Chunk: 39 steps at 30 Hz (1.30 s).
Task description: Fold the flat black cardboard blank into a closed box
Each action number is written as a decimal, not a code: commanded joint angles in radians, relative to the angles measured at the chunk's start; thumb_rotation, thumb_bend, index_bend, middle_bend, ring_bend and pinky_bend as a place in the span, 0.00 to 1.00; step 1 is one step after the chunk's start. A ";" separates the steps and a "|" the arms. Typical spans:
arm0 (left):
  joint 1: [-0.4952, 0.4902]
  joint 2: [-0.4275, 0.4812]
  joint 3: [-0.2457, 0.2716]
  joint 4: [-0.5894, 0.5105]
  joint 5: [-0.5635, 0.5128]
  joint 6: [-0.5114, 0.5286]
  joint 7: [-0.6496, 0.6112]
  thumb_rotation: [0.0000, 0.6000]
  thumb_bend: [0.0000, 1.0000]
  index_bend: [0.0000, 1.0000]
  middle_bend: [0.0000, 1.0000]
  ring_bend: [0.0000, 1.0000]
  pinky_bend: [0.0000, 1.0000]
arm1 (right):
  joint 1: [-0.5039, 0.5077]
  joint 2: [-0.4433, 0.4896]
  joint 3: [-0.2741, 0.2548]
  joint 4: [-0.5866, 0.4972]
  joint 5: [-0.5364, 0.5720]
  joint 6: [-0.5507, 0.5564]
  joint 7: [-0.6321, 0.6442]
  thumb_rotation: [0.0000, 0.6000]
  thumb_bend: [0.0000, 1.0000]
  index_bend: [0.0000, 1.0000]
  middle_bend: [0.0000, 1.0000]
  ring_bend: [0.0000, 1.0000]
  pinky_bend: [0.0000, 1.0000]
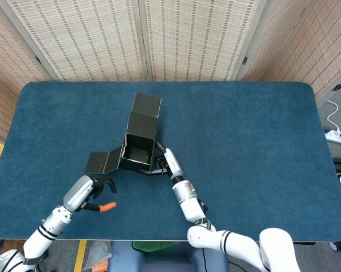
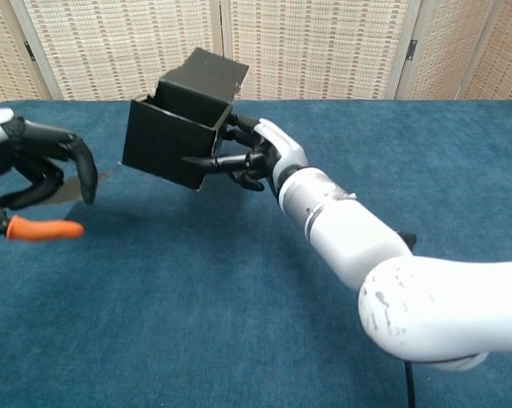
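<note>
Left hand (image 2: 22, 183) cropped at frame edge

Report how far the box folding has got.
Done: the black cardboard box already has standing walls around an open cavity. In hand: the right robot hand grips its right wall, with the box tilted in the chest view. The left robot hand is off it, holding nothing. Left: the side flap lies spread out and the lid panel stands unfolded, so nothing is closed.

Box (image 2: 173, 140): matt black cardboard, faintly textured panels. Surface (image 1: 244, 136): blue cloth, napped, matt. Right hand (image 2: 260, 153): glossy white plastic shell, black fingers (image 2: 212, 159). Left hand (image 2: 35, 166): black fingers, one orange rubbery tip. Screens (image 1: 187, 39) behind: woven reed, rough.
</note>
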<state>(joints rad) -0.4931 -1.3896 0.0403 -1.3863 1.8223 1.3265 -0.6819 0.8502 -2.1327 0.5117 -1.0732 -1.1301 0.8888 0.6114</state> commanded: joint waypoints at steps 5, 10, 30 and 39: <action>-0.075 -0.107 0.020 0.123 0.001 -0.111 0.101 1.00 0.23 0.49 0.53 0.86 0.92 | -0.084 0.179 0.016 -0.288 0.035 -0.071 0.072 1.00 0.14 0.55 0.61 0.80 1.00; -0.070 -0.183 -0.054 0.191 -0.097 -0.112 0.225 1.00 0.23 0.41 0.47 0.86 0.92 | -0.133 0.257 -0.017 -0.401 0.040 -0.081 0.069 1.00 0.14 0.55 0.60 0.80 1.00; -0.042 -0.164 -0.117 0.244 -0.068 0.162 0.379 1.00 0.33 0.37 0.42 0.84 0.93 | -0.179 0.327 -0.160 -0.446 -0.039 -0.056 -0.026 1.00 0.13 0.55 0.58 0.80 1.00; -0.073 -0.173 -0.117 0.242 -0.037 0.189 0.412 1.00 0.33 0.35 0.40 0.84 0.93 | -0.166 0.281 -0.191 -0.398 -0.064 -0.057 -0.033 1.00 0.13 0.55 0.58 0.80 1.00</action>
<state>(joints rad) -0.5635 -1.5616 -0.0777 -1.1445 1.7829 1.5138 -0.2713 0.6824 -1.8481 0.3232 -1.4753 -1.1913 0.8314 0.5795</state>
